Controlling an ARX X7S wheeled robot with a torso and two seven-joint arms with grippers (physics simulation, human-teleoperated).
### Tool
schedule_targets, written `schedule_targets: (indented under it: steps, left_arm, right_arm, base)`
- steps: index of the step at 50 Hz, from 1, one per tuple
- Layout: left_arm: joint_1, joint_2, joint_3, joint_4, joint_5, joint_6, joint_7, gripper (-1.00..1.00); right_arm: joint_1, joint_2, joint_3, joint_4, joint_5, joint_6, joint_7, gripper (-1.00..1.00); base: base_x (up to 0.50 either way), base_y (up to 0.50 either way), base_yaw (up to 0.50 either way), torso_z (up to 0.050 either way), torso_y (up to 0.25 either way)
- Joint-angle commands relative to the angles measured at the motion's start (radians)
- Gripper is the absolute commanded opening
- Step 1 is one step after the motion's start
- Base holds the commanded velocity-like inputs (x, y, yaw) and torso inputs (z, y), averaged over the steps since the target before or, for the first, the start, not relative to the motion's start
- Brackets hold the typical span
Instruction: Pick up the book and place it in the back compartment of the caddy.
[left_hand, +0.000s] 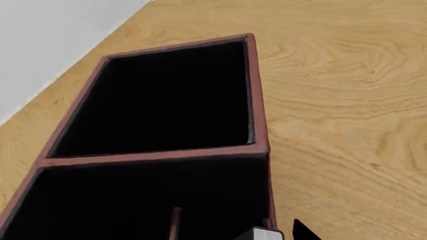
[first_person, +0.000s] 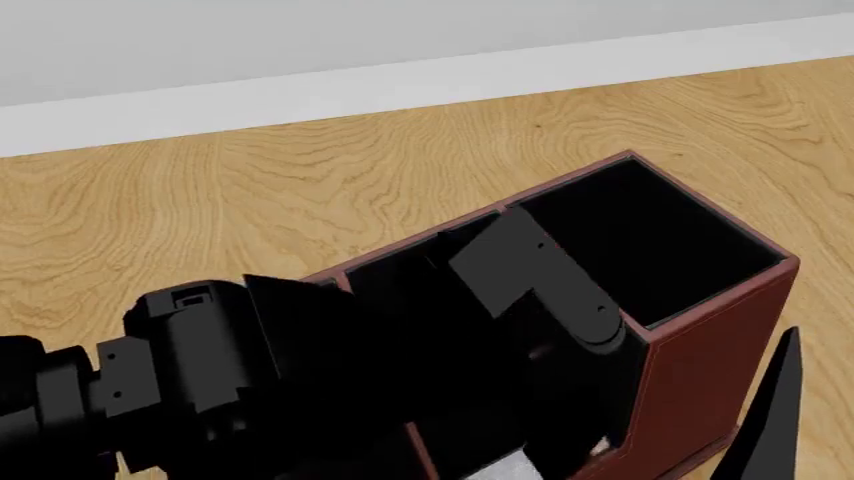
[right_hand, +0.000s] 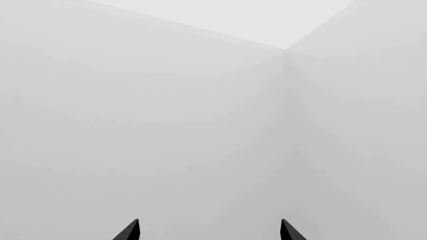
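The book is showing only as a sliver of white-grey page edge under a black cover, just beside the caddy's near wall and by a black fingertip of the left gripper; whether that pincer is grasping it cannot be told, since its tips are cut off or hidden. In the head view the left arm is reaching down over the caddy's middle sections, with a pale patch at its lower end. Beyond it the back compartment is lying open and black inside, walled off by a red-brown divider. The caddy is standing on the wooden tabletop, near its far edge. The right gripper is pointing at pale grey walls, its fingers spread apart and gripping nothing.
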Motion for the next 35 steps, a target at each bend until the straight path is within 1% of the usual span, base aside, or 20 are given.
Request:
schedule_targets:
  steps: [1, 19, 30, 35]
  left_arm:
    - [-0.067, 0.021, -0.012, -0.030, -0.029, 0.056, 0.006, 1.00]
    - [-0.142, 0.021, -0.012, -0.054, 0.009, 0.058, -0.088, 1.00]
    - [-0.173, 0.020, -0.019, -0.074, -0.004, 0.090, -0.096, 1.00]
    - [-0.191, -0.002, -0.037, -0.038, -0.012, 0.096, -0.121, 1.00]
  right_arm:
    - [-0.012, -0.012, 0.030, -0.006, -0.026, 0.003, -0.017, 1.00]
    - [-0.009, -0.017, 0.038, -0.016, -0.021, 0.017, -0.025, 1.00]
    - [-0.006, -0.017, 0.044, -0.025, -0.017, 0.026, -0.028, 1.00]
    - [-0.007, -0.021, 0.045, -0.021, -0.016, 0.025, -0.033, 1.00]
  base:
    - [0.00, 0.00, 0.00, 0.000, 0.000]
    - [0.00, 0.00, 0.00, 0.000, 0.000]
    - [0.00, 0.00, 0.00, 0.000, 0.000]
    - [0.00, 0.00, 0.00, 0.000, 0.000]
